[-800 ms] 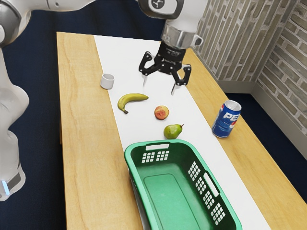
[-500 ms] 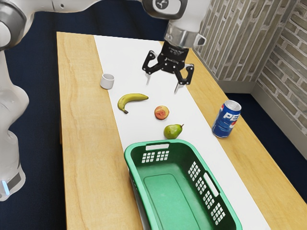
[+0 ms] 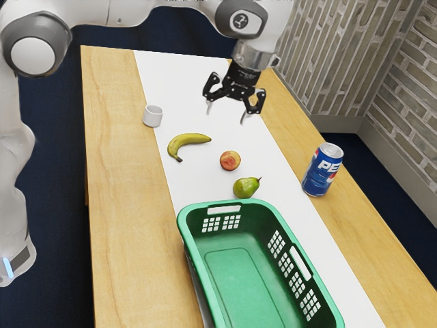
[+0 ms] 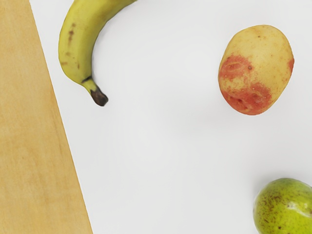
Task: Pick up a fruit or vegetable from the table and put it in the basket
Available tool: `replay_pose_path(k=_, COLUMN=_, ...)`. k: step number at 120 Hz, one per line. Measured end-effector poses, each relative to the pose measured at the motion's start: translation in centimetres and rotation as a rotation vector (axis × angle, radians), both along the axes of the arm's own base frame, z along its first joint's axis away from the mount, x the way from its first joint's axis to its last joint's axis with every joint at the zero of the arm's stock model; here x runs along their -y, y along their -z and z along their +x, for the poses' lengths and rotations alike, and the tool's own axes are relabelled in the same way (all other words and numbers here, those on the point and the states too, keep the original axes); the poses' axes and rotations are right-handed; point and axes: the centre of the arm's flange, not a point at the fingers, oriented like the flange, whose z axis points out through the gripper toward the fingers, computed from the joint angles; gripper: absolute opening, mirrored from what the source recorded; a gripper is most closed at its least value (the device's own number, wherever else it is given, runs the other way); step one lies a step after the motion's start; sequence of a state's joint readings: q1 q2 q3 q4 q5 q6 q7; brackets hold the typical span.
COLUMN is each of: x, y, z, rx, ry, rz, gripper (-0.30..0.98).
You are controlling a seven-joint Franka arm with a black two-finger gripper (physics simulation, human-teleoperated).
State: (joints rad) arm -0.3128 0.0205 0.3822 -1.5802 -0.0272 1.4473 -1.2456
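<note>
Currently the green basket is sitting nearest, open side up, on the white strip, with one side along the strip's edge. Just beyond its far rim the green pear is lying on the strip, its stem pointing toward the exterior view's right. Off to that side, the blue can is standing upright on the bare wood, close to the strip's edge. A little farther off, the round yellow-and-red fruit is resting on the strip, near the pear but apart from it; the wrist view is showing red patches on its yellow skin. Beyond it and toward the exterior view's left, the banana is lying curved on the strip, with brown flecks and a dark stem end. All three are staying outside the basket. Farther along, the small white cup is standing upright by the strip's edge. The fingers are hanging well above the strip, pointing down and standing apart. Behind them the white arm is stretching across, and the brick wall is rising past the tabletop
</note>
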Motion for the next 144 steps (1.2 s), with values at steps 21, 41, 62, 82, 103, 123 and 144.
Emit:
replay_pose_path(k=21, x=1.7, y=4.6, z=2.4, rx=-0.004, ry=0.061, rz=0.032, gripper=0.69)
replay_pose_path(k=41, x=0.6, y=6.9, z=4.1, rx=0.008, ry=0.059, rz=0.028, gripper=0.69)
replay_pose_path(k=62, x=-6.6, y=7.7, z=5.4, rx=0.031, ry=-0.034, rz=0.022, gripper=0.69)
replay_pose_path(k=82, x=-6.9, y=9.2, z=8.2, rx=0.040, ry=-0.012, rz=0.028, gripper=0.69)
replay_pose_path(k=103, x=-6.7, y=13.0, z=8.6, rx=0.021, ry=-0.004, rz=-0.020, gripper=0.69)
replay_pose_path(k=123, x=-7.6, y=14.5, z=8.8, rx=0.040, ry=-0.008, rz=-0.034, gripper=0.69)
replay_pose_path(k=144, x=-6.9, y=15.4, z=8.5, rx=0.064, ry=0.015, rz=-0.043, gripper=0.69)
